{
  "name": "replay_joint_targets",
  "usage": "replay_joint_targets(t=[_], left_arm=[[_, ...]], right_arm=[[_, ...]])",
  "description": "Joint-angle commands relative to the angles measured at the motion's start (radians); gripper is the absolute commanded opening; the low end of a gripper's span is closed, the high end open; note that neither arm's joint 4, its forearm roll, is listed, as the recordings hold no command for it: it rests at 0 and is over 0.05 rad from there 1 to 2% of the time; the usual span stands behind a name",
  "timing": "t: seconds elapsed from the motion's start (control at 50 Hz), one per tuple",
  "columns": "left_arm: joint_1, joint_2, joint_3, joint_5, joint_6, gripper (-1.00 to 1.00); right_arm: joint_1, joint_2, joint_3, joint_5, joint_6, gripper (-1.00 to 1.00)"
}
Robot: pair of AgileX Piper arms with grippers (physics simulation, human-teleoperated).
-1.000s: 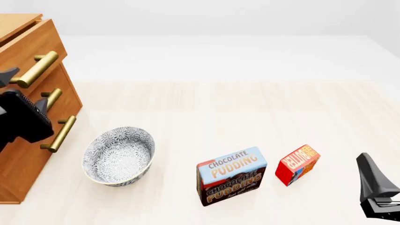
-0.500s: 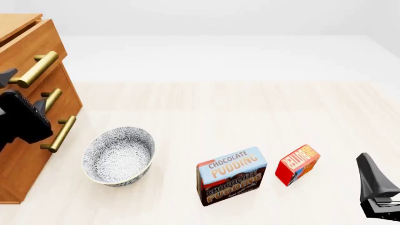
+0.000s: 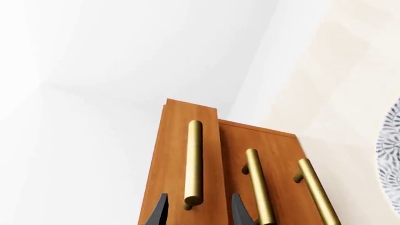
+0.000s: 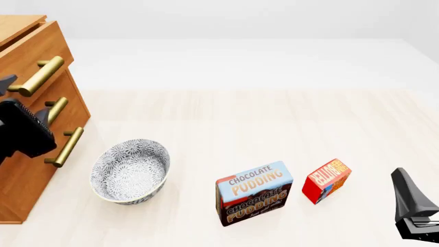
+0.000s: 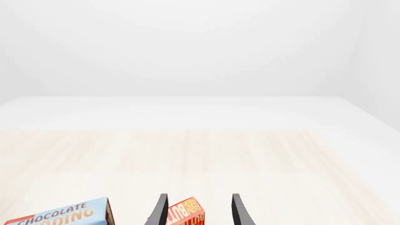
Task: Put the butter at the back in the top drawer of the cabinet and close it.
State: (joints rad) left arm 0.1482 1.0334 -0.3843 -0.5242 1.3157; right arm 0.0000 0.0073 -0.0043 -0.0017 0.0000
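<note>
Cataloguing the table from left to right, with places given relative to the bowl:

- cabinet (image 4: 31,103): light-brown wood, left of the bowl, three stacked drawers each with a brass bar handle.
- top drawer (image 4: 28,49): uppermost of the three; its front stands out a little beyond the two lower fronts.
- left gripper (image 3: 198,212): left of the bowl, at the cabinet front; fingers spread apart, one on each side of the near end of the top drawer's handle (image 3: 193,161), not seen pressing on it.
- bowl (image 4: 130,171): grey-and-white patterned, upright, just beside the cabinet's base.
- pudding box (image 4: 254,193): blue-and-brown, lettered "Chocolate Pudding", standing right of the bowl.
- butter (image 4: 326,180): small red box, further right of the bowl, just beside the pudding box, on the table, apart from both grippers.
- right gripper (image 5: 198,209): farthest right of the bowl; fingers parted, holding nothing, the butter visible between them.
</note>
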Motion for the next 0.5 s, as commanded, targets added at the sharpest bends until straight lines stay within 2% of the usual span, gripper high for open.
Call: replay_joint_targets(t=[0.02,0.5], left_arm=[[-0.002,0.005,-0.002,-0.004,-0.001,1.00],[0.001,0.063,-0.019,-0.040,0.003,1.00]], right_arm=[[0.000,0.000,0.000,0.000,0.000,1.00],[0.000,0.000,0.000,0.000,0.000,1.00]])
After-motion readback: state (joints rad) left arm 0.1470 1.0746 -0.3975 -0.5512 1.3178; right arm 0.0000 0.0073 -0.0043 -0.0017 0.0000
